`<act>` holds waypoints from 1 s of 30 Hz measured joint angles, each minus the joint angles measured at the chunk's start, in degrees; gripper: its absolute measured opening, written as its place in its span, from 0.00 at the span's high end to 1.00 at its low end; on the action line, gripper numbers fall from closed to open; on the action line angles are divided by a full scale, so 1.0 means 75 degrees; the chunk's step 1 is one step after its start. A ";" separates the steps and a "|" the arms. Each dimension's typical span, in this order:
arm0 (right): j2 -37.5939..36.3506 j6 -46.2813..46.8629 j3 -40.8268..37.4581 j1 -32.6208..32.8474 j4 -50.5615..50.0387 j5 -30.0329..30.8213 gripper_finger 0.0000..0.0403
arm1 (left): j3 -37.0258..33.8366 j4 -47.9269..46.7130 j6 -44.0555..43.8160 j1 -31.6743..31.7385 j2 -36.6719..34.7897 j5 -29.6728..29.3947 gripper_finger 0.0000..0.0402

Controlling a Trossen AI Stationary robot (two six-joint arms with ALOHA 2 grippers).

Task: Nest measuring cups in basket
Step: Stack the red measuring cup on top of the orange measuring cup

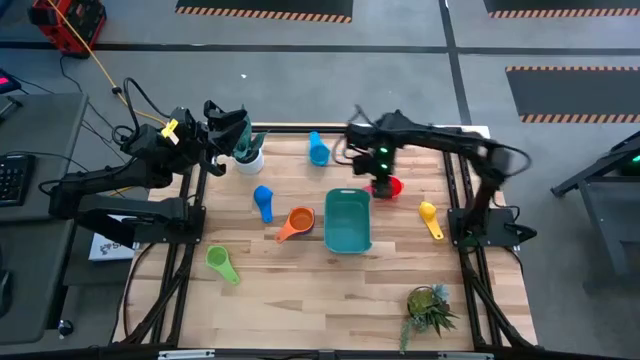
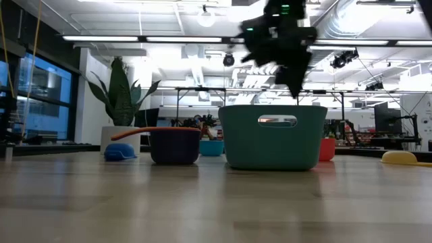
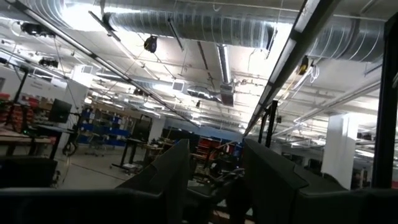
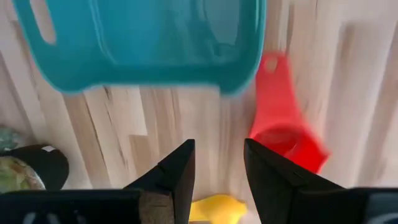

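Wooden table: right gripper (jaws parted, empty) over red cup.

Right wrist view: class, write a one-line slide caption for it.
Right gripper, open and empty, above the table between the teal basket and the red cup, a yellow cup below.

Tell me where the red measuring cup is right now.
In the high view, the red measuring cup lies on the table just off the teal basket's far right corner, under the right gripper.
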 joint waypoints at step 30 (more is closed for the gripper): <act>-0.1875 0.0034 -0.5631 0.0545 0.5174 0.2426 0.69 | 0.0000 -0.1008 0.0457 -0.0002 0.0000 -0.0003 0.65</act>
